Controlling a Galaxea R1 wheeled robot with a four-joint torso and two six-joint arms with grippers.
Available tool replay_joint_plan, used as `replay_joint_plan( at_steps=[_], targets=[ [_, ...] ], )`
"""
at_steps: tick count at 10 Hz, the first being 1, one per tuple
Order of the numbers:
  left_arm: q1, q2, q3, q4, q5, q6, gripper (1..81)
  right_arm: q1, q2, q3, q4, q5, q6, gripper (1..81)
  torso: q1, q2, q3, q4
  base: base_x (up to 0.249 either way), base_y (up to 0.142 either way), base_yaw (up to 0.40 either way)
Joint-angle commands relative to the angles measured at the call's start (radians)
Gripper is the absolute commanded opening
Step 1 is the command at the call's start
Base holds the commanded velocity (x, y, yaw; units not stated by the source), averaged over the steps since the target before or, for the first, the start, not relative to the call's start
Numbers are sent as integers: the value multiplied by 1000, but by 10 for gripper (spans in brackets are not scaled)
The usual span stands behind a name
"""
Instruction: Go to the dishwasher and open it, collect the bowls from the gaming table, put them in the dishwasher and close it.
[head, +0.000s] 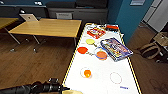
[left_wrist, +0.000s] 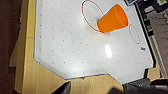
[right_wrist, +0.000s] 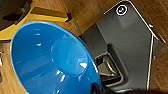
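One blue bowl (right_wrist: 52, 60) fills the right wrist view — seemingly carried, grip unclear; the orange cup (head: 87, 73) waits on the white table (head: 105, 85), left fingers' state hidden.

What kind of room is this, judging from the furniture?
Probably an office break or games room: a long white gaming table with yellow edges, a plain wooden table holding a laptop, and a wooden floor.
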Motion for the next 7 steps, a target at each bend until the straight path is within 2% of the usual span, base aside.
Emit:
replay_joint_plan(
  at_steps=[1, 3, 7],
  targets=[
    [-221, 11, -42, -21, 98, -107, 811, 17, -37, 42, -37, -59, -3, 10, 0, 0, 0, 0, 0, 0, 0],
    [-318, 24, -67, -23, 146, -167, 811, 26, -37, 47, -37, -63, -3, 10, 0, 0, 0, 0, 0, 0, 0],
    [-393, 62, -91, -21, 156, -224, 811, 31, -33, 50, -39, -69, -3, 10, 0, 0, 0, 0, 0, 0, 0]
  ],
)
